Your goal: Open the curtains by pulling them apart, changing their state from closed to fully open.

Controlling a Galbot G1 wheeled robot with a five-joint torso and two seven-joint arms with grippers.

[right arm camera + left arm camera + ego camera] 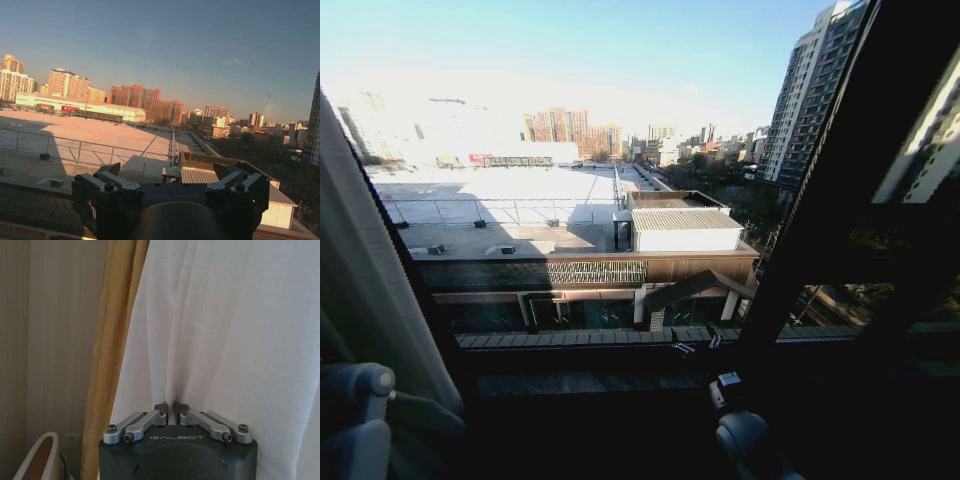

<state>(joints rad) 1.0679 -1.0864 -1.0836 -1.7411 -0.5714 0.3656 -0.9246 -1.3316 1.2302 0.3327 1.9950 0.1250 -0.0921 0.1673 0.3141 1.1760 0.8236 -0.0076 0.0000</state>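
Dark window ledge (620, 385) runs under the glass, bare.

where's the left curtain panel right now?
The left curtain panel hangs at the far left edge of the head view, beside the dark window frame bar. In the left wrist view, the left gripper is shut on its white folds.

You could read one word only: "GALBOT", printed in pale letters on the dark body of the left gripper (173, 407), just below its fingers (161, 407). A red sign (70, 108) stood on a long low building (80, 109) far outside, but its letters were too small for you to read.
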